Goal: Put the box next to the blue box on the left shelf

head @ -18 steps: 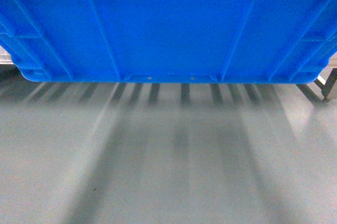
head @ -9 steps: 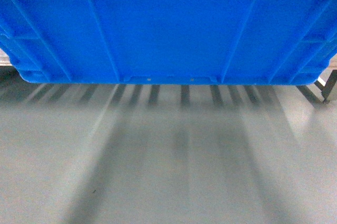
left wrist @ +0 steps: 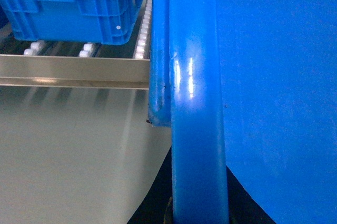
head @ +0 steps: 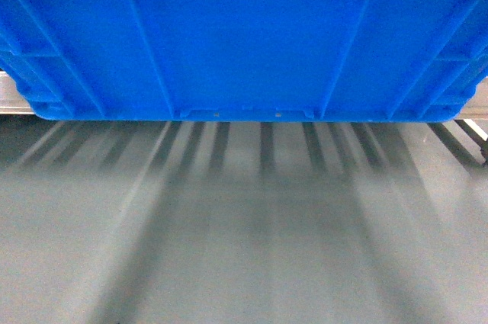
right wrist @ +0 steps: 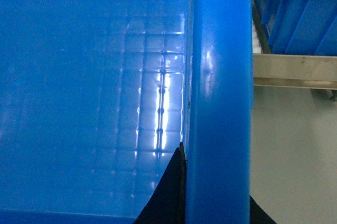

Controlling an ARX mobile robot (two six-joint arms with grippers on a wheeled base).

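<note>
From the head view I had the large bright blue ribbed plastic crate (head: 244, 42) filling the top of the frame, raised over the grey floor (head: 244, 248). Each wrist view showed its thick rim running up the middle, dark tool parts just visible at the bottom edge; both tools were nearly closed. I judged the crate could catch the low steel roller rack's front rail (left wrist: 73, 71), or bump the smaller blue crate (left wrist: 73, 8) in the upper left. The large crate's inside looked empty.
</note>
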